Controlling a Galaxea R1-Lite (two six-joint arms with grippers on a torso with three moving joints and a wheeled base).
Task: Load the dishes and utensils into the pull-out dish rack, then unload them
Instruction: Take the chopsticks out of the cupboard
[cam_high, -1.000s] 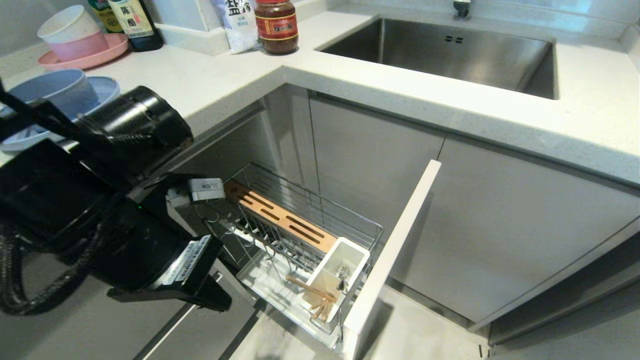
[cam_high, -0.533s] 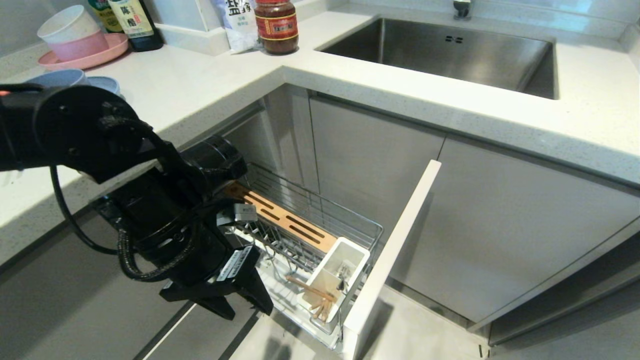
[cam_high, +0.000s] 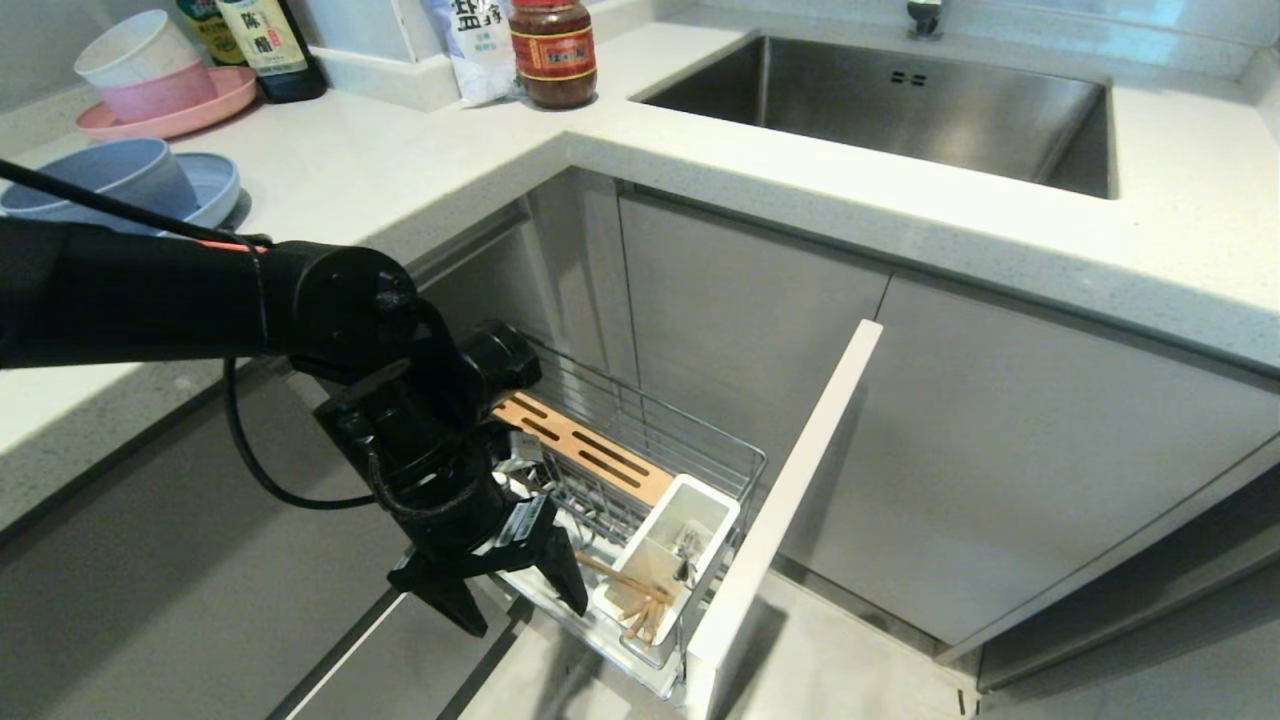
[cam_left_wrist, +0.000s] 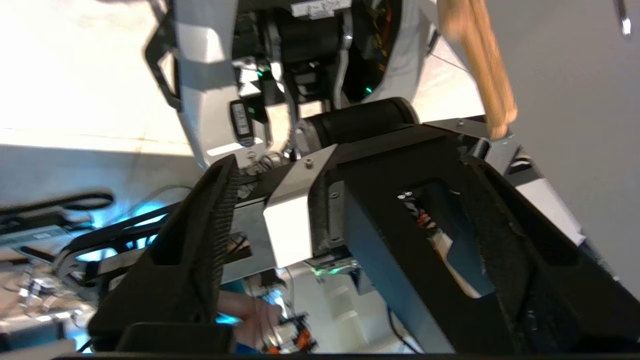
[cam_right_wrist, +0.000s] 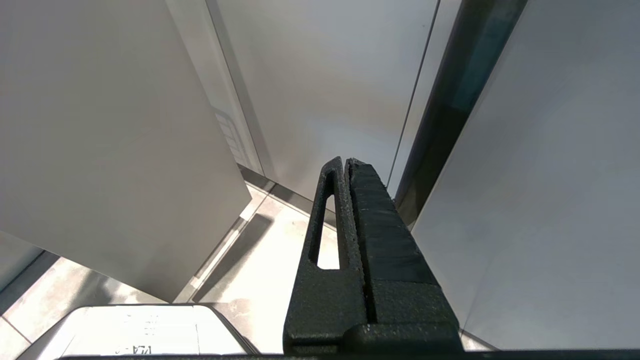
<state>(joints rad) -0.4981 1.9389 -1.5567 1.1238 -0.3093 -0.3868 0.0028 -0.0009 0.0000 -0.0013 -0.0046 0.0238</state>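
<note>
The pull-out dish rack (cam_high: 735, 462) stands drawn out below the counter corner. Its white utensil cup (cam_high: 700, 500) holds the wooden chopsticks (cam_high: 622, 580) and the silver utensils (cam_high: 686, 548). My left gripper (cam_high: 525, 612) hangs open and empty at the rack's near side, close beside the cup, fingers pointing down. In the left wrist view the left gripper (cam_left_wrist: 352, 161) is spread wide, with a chopstick (cam_left_wrist: 481, 65) off to one side. The blue-grey bowl (cam_high: 105, 175) sits on the light-blue plate (cam_high: 218, 185) on the counter at the left. My right gripper (cam_right_wrist: 345, 162) is shut and parked by the cabinet doors.
The rack's pale front panel (cam_high: 790, 500) juts out to the right of the cup. A pink plate with stacked bowls (cam_high: 150, 85), bottles (cam_high: 270, 45) and a jar (cam_high: 552, 50) stand at the back of the counter. The sink (cam_high: 900, 110) is at the back right. A person's hand (cam_left_wrist: 250, 310) shows past the left fingers.
My left arm has swung down and to the right, from beside the counter to the rack's near side. Its gripper has gone from shut to wide open.
</note>
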